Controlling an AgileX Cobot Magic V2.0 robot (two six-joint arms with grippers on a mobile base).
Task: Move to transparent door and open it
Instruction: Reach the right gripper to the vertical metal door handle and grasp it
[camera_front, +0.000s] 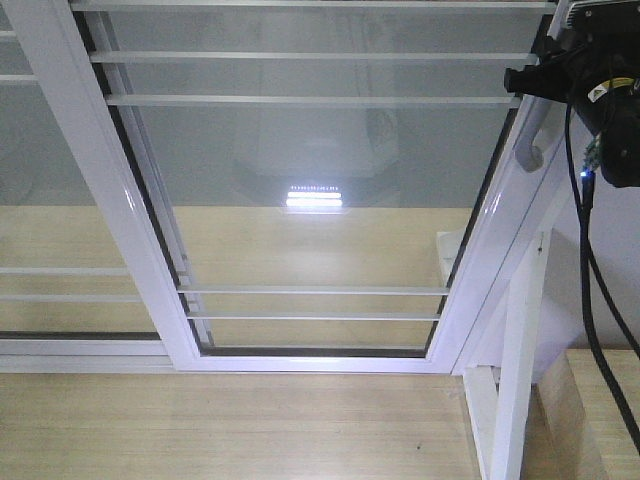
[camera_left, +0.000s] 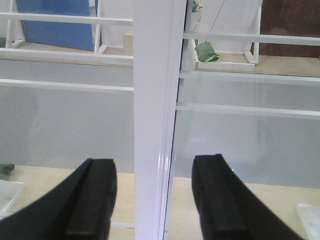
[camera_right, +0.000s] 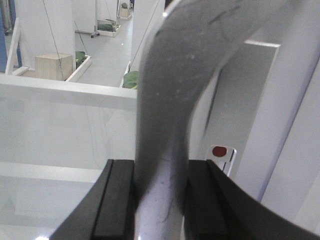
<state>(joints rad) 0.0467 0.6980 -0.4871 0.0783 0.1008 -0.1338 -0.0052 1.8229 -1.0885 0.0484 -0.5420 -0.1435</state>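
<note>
The transparent door (camera_front: 310, 200) fills the front view: clear glass in a white frame, crossed by thin white bars. Its curved silver-grey handle (camera_front: 531, 128) sits on the right stile at the upper right. My right gripper (camera_front: 528, 80) reaches that handle from the right. In the right wrist view my right gripper (camera_right: 160, 200) is shut on the handle (camera_right: 167, 100), with both black pads pressed against its sides. A lock plate (camera_right: 220, 153) with a red dot shows just behind. In the left wrist view my left gripper (camera_left: 155, 175) is open, with a white frame stile (camera_left: 155, 100) between its spread fingers (camera_left: 92, 200).
A second white-framed glass panel (camera_front: 50, 200) overlaps on the left. A white post with a diagonal brace (camera_front: 515, 380) and a wooden box (camera_front: 590, 410) stand at the lower right. A black cable (camera_front: 590, 280) hangs from the right arm. Wooden floor (camera_front: 230, 430) lies below.
</note>
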